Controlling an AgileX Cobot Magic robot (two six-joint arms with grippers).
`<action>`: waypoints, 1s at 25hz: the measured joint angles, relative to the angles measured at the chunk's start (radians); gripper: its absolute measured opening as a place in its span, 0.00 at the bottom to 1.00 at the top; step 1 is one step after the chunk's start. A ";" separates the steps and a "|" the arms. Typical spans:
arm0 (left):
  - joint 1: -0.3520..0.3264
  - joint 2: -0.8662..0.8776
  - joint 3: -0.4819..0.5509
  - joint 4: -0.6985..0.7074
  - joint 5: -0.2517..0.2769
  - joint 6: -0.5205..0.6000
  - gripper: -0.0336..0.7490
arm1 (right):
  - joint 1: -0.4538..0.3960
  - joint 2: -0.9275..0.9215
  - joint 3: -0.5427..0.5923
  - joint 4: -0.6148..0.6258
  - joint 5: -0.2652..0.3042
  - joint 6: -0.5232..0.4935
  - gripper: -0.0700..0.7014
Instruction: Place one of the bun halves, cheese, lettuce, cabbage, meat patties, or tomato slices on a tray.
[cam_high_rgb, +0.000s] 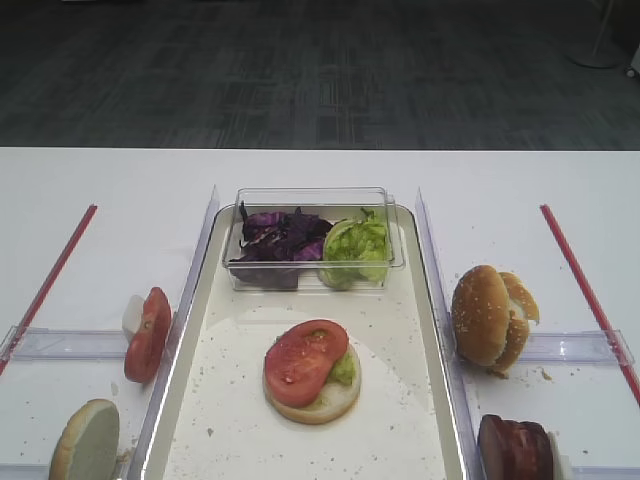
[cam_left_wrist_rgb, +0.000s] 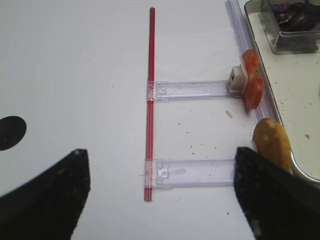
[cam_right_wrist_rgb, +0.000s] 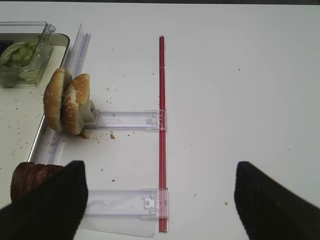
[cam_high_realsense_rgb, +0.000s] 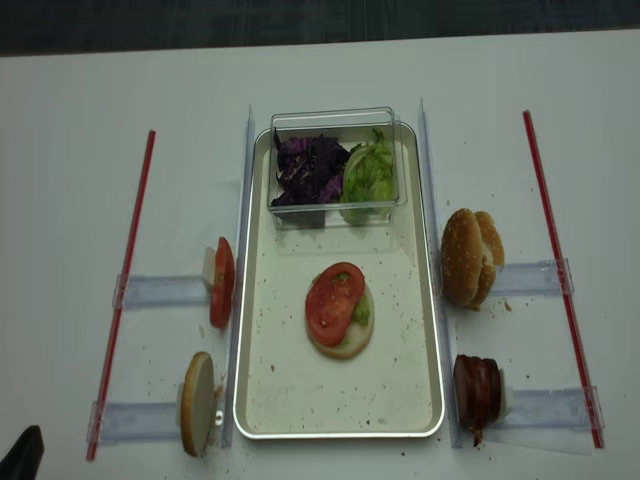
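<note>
Bright, even overhead light, soft shadows, mild blur on near dark fingers (cam_right_wrist_rgb: 45, 210).

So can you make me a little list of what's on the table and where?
tray: middle of table, crumbs on it
stack on tray: bun half, lettuce bit, tomato slice on top
clear box: back of tray, cabbage left, lettuce right
left of tray: tomato slices standing on edge, one bun half on edge
right of tray: bun halves on edge, meat patties on edge
left gripper: open, holding nothing
right gripper: open, holding nothing
</note>
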 joint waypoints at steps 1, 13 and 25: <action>0.000 0.000 0.000 0.000 0.000 0.000 0.74 | 0.000 0.000 0.000 0.000 0.000 0.000 0.89; 0.000 0.000 0.000 0.000 -0.002 0.000 0.74 | 0.000 0.000 0.000 0.000 0.000 0.000 0.89; 0.000 0.000 0.000 0.000 -0.002 0.000 0.74 | 0.000 0.000 0.000 0.000 0.000 0.000 0.89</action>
